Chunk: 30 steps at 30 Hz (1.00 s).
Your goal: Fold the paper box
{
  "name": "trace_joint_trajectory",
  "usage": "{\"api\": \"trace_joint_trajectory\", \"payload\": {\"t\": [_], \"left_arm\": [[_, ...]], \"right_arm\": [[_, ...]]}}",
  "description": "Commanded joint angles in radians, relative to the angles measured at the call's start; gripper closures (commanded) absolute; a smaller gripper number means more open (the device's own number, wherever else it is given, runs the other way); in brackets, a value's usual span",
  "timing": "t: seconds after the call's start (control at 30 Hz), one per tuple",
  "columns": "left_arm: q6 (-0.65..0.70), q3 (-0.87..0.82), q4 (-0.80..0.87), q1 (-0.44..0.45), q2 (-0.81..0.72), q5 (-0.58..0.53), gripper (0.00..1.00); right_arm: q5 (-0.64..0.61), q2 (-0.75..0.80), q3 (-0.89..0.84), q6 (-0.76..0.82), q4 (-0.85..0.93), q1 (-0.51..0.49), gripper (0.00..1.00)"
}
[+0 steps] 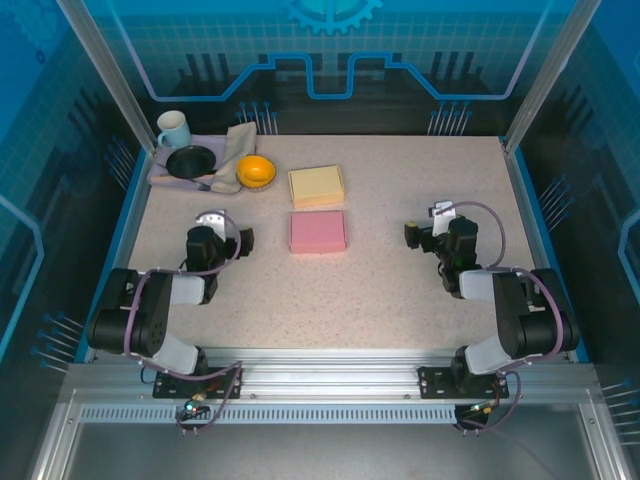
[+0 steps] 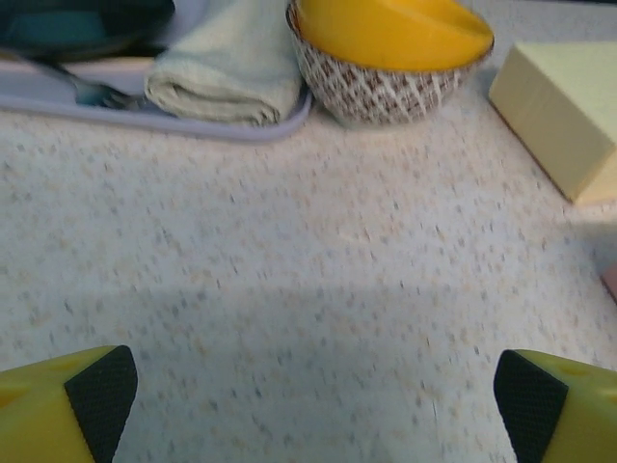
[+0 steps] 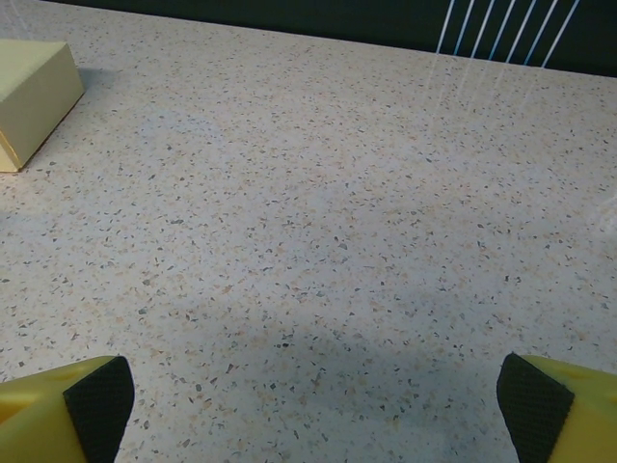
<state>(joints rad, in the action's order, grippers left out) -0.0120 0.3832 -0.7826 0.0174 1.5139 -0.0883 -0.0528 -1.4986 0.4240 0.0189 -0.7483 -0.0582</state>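
Note:
Two flat paper boxes lie mid-table, a yellow box behind a pink box. My left gripper hovers low over the table to the left of the pink box, open with nothing in it. In the left wrist view its jaws stand wide over bare table, with the yellow box ahead on the right. My right gripper sits well to the right of both boxes, also open and holding nothing. Seen from the right wrist, the right gripper spans bare table, and the yellow box lies far left.
At the back left a grey tray holds a mug, a black dish and a folded cloth. An orange bowl stands beside the tray, close to the yellow box. Glass walls enclose the table.

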Motion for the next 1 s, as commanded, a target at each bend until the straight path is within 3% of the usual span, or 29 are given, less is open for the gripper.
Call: {"api": "trace_joint_trajectory", "payload": {"t": [0.0,0.97], "left_arm": [[0.004,0.035,0.002,-0.015,0.003,0.02,0.01],[0.008,0.033,-0.002,-0.004,0.003,-0.001,0.01]], "right_arm": [[0.013,-0.006,0.009,-0.008,0.001,0.002,0.0],[0.012,-0.007,0.011,-0.007,0.001,0.002,0.0]]}}
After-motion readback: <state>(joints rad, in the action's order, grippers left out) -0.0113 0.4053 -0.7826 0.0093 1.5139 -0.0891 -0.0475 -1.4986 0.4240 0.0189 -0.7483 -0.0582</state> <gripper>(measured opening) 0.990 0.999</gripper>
